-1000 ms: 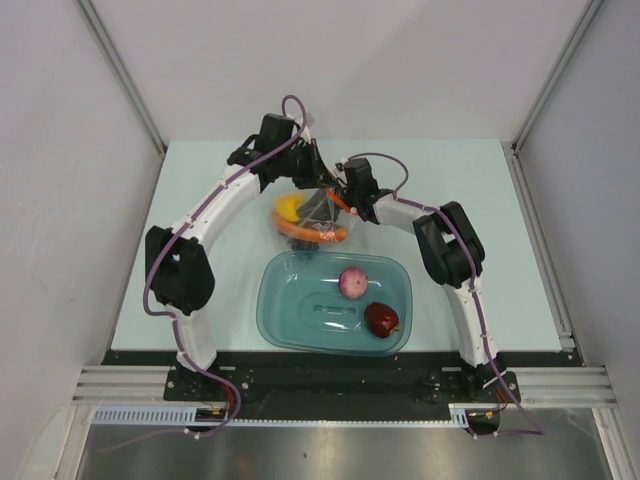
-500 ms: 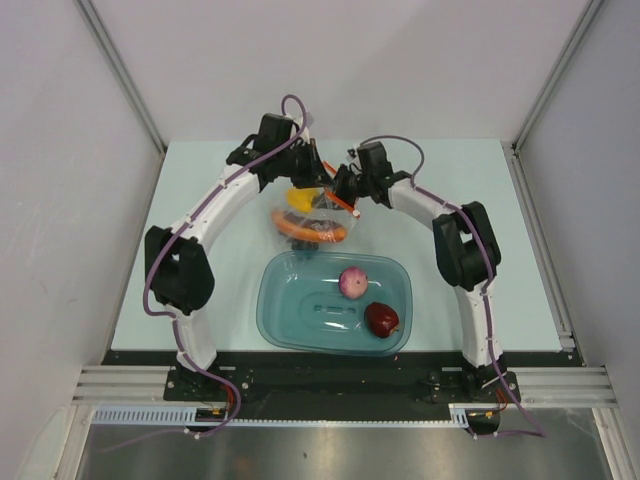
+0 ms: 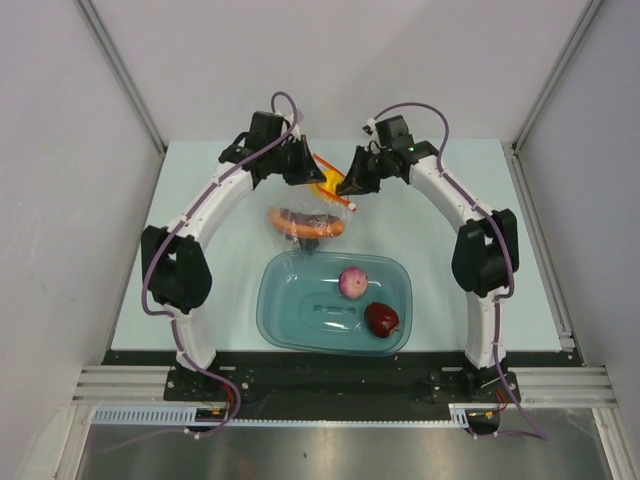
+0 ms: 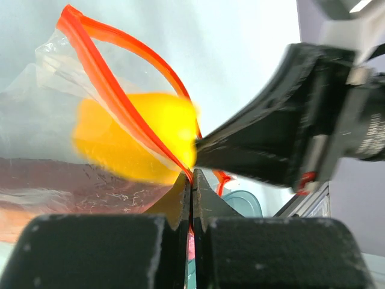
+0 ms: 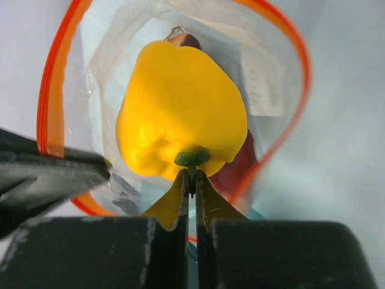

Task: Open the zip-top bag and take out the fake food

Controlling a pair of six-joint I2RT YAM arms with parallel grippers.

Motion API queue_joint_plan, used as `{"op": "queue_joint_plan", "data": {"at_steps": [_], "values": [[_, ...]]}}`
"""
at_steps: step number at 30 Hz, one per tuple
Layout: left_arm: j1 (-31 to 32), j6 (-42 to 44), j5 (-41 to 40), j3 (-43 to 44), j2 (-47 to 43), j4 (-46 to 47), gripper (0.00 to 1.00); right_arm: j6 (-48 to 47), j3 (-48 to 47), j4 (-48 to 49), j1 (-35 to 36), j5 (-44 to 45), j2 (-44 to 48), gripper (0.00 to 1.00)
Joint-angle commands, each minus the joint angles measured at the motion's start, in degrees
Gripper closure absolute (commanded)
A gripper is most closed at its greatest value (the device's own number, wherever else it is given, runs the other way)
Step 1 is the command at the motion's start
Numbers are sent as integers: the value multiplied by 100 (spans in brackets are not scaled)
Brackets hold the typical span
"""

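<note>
The left gripper (image 4: pixel 191 180) is clenched on the orange-red zip strip (image 4: pixel 102 78) of the zip-top bag (image 3: pixel 318 205), partway along one side of its mouth. The right gripper (image 5: pixel 192 180) is pinched shut on the green stem (image 5: pixel 192 158) of the yellow bell pepper (image 5: pixel 180 108), which is seen within the bag's open mouth. The teal tub (image 3: pixel 272 300) is set at the middle of the near edge of the table (image 3: pixel 535 300). The pink-purple onion (image 3: pixel 352 282) and the dark red apple (image 3: pixel 381 319) are held in it, apart from each other. Just beyond the tub's far rim the bag is hung between the two grippers, its strip spread into a loop. The long orange-and-maroon slice (image 3: pixel 305 224) is kept in the bag's lower end.
</note>
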State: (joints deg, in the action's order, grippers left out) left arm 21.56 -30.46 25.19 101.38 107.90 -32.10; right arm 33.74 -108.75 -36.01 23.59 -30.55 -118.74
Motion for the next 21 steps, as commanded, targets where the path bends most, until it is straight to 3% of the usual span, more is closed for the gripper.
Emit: {"op": "queue_joint_plan", "data": {"at_steps": [1, 6, 11, 16, 21], "values": [[-108, 49, 12, 312, -190, 186, 100, -754, -515, -845, -267, 347, 640, 100], [-143, 5, 56, 373, -129, 221, 100, -1114, -1016, -1390, -303, 558, 887, 100], [-187, -13, 65, 627, -41, 187, 100, -1659, -833, -2058, -75, 874, 1500, 100], [-240, -127, 135, 663, -76, 239, 100, -1809, 569, -2121, 285, 1006, 2538, 100], [-240, -171, 170, 620, -102, 318, 100, -1590, 2030, -1998, 1171, 1086, 3540, 100]]}}
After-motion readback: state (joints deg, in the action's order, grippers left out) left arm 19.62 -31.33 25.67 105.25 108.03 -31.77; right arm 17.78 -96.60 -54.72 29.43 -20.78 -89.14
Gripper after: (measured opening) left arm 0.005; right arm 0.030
